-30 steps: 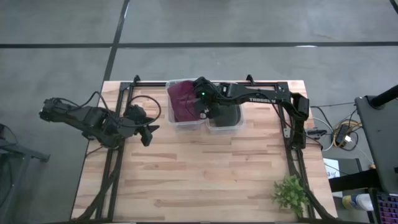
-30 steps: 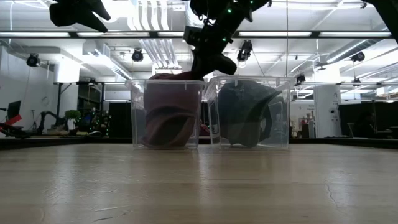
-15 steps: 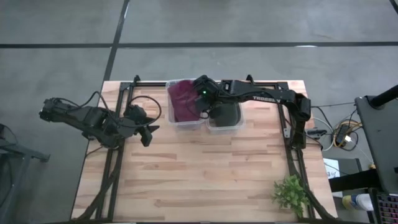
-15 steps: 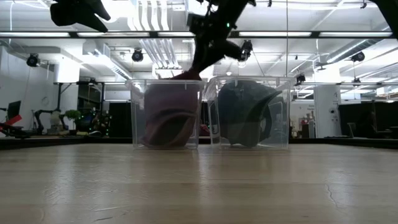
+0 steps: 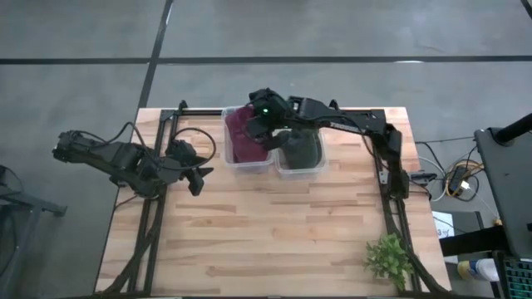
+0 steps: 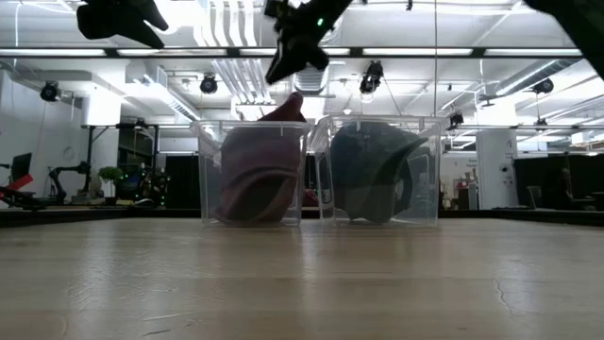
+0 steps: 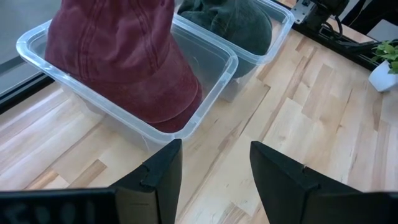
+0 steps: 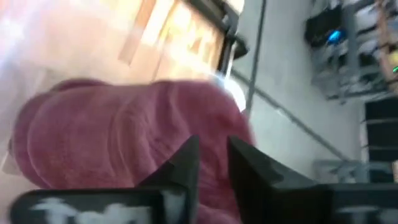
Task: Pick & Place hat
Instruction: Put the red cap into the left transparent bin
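A dark red hat sits in the left of two clear bins at the table's far middle. A dark green hat fills the right bin. My right gripper hangs just above the red hat, with its fingers a little apart just above the hat's raised top. My left gripper waits over the table's left part. It is open and empty, and its wrist view looks at both hats. My right gripper has no cloth between its two fingers. The fingers slant down from the table's right. The cloth stands up in a peak above the bin's rim, while the rest of the hat stays in the bin.
A small green plant stands at the table's near right corner. The black arm frames run along both sides. The wooden top in front of the bins is bare.
My right gripper has risen from the red hat's bin and shifted a little toward the table's left. The hat's top has come up with it into a peak above the rim. The hat's lower part stays in the bin.
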`<control>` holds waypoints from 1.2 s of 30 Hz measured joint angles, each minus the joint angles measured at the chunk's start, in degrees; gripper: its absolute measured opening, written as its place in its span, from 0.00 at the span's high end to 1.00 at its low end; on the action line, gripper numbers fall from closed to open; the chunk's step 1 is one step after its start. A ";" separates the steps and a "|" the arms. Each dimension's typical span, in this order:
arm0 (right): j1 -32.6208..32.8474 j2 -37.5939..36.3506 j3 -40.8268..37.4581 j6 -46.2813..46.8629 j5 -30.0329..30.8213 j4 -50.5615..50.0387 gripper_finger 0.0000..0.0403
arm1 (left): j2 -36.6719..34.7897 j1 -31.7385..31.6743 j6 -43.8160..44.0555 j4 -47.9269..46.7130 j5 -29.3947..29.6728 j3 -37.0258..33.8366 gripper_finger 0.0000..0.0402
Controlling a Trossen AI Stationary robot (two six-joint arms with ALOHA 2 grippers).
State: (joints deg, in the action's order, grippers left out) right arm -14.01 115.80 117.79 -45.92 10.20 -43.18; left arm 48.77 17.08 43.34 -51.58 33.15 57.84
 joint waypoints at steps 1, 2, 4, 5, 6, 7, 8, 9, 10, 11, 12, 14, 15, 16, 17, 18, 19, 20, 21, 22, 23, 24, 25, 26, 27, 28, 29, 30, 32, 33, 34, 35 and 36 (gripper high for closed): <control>-0.45 1.30 0.60 0.64 0.01 -0.50 0.83 | 0.12 0.00 0.00 0.10 0.02 0.00 0.55; -0.87 2.67 1.37 0.84 0.11 -1.24 0.87 | 0.17 0.00 -0.02 0.17 0.02 0.00 0.55; -1.72 5.42 3.44 0.96 0.21 -3.95 0.94 | 0.33 0.00 0.02 0.16 0.03 0.00 0.55; -2.11 6.92 4.62 1.04 0.24 -5.71 0.96 | 0.44 0.00 0.04 0.18 0.04 0.00 0.55; -2.45 8.39 6.09 1.40 0.26 -7.36 0.97 | 0.49 0.00 0.04 0.16 0.04 0.00 0.55; -2.76 9.80 7.49 2.02 0.27 -9.04 0.97 | 0.60 0.00 0.04 0.16 0.04 0.00 0.55; -2.98 11.29 8.93 2.49 0.28 -10.73 0.97 | 0.79 0.00 0.06 0.18 0.04 0.00 0.55; -3.08 12.69 10.46 2.95 0.33 -12.03 0.97 | 0.87 0.00 0.05 0.18 0.09 0.01 0.55; -3.13 13.97 11.86 3.50 0.45 -13.23 0.98 | 0.94 0.00 0.03 0.18 0.07 0.00 0.55; -3.13 15.35 13.34 3.86 0.43 -14.19 0.98 | 1.12 0.00 0.02 0.18 0.09 0.00 0.55; -3.07 16.54 14.90 4.20 0.43 -14.86 0.98 | 1.25 0.00 0.02 0.20 0.15 0.02 0.55; -2.90 18.68 17.19 4.40 0.42 -15.93 0.98 | 1.44 0.00 0.02 0.18 0.15 0.02 0.55; -2.77 19.19 17.31 4.37 0.43 -15.70 0.98 | 1.56 0.00 0.04 0.21 0.17 0.02 0.55; -2.74 19.29 16.89 4.07 0.43 -15.36 0.98 | 1.64 0.00 0.04 0.18 0.17 0.02 0.55; -2.74 19.30 16.61 3.95 0.40 -15.72 0.98 | 1.80 0.00 0.06 0.18 0.17 0.02 0.55; -2.74 19.45 16.36 3.96 0.37 -16.01 0.98 | 1.93 0.00 0.06 0.18 0.17 0.02 0.55; -2.74 19.85 16.31 4.01 0.36 -16.06 0.98 | 2.09 0.00 0.06 0.18 0.17 0.02 0.55; -2.74 19.95 16.33 4.20 0.34 -16.57 0.98 | 2.22 0.00 0.06 0.21 0.17 0.02 0.55; -2.83 20.05 16.33 4.40 0.26 -17.39 0.98 | 2.40 0.00 0.06 0.21 0.17 0.02 0.55; -2.89 20.10 16.33 4.63 0.01 -18.18 0.98 | 2.56 0.00 0.06 0.22 0.17 0.02 0.55; -2.91 20.20 16.31 4.83 -0.20 -18.50 0.98 | 2.72 0.00 0.06 0.26 0.17 0.02 0.55; -2.93 20.22 16.31 5.15 -0.68 -18.76 0.98 | 2.86 0.00 0.06 0.35 0.17 0.02 0.55; -2.99 20.25 16.31 5.32 -1.66 -19.20 0.98 | 3.06 0.00 0.06 0.46 0.20 0.02 0.55; -3.07 20.32 16.28 5.37 -3.33 -19.78 0.98 | 3.22 0.00 0.06 0.60 0.20 0.02 0.55; -3.10 20.32 16.15 5.46 -5.08 -20.25 0.98 | 3.28 0.00 0.06 0.62 0.20 0.02 0.55; -3.11 20.32 15.94 5.62 -6.40 -20.50 0.98 | 3.37 0.00 0.08 0.60 0.20 0.02 0.55; -3.09 20.32 15.78 5.97 -7.03 -20.55 0.98 | 3.51 0.00 0.10 0.63 0.21 0.02 0.55; -3.03 20.32 15.74 6.37 -7.09 -20.53 0.98 | 3.56 0.00 0.10 0.63 0.22 0.02 0.55; -2.96 20.34 15.97 7.03 -7.12 -20.60 0.98 | 3.67 0.00 0.14 0.64 0.20 0.02 0.55; -2.98 20.32 16.29 7.45 -7.23 -20.61 0.98 | 3.75 0.00 0.17 0.67 0.21 0.02 0.55; -3.00 20.21 16.61 7.83 -7.26 -20.60 0.98 | 3.77 0.00 0.17 0.72 0.21 0.02 0.55; -3.00 20.02 16.83 8.03 -7.28 -20.49 0.98 | 3.81 0.00 0.17 0.80 0.20 0.02 0.55; -3.00 19.69 17.01 8.06 -7.29 -20.38 0.98 | 3.83 0.00 0.21 0.89 0.20 0.02 0.55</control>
State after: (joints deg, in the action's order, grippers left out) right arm -17.02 135.49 134.80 -37.86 2.91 -63.56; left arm 52.60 17.08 43.55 -50.69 33.34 57.87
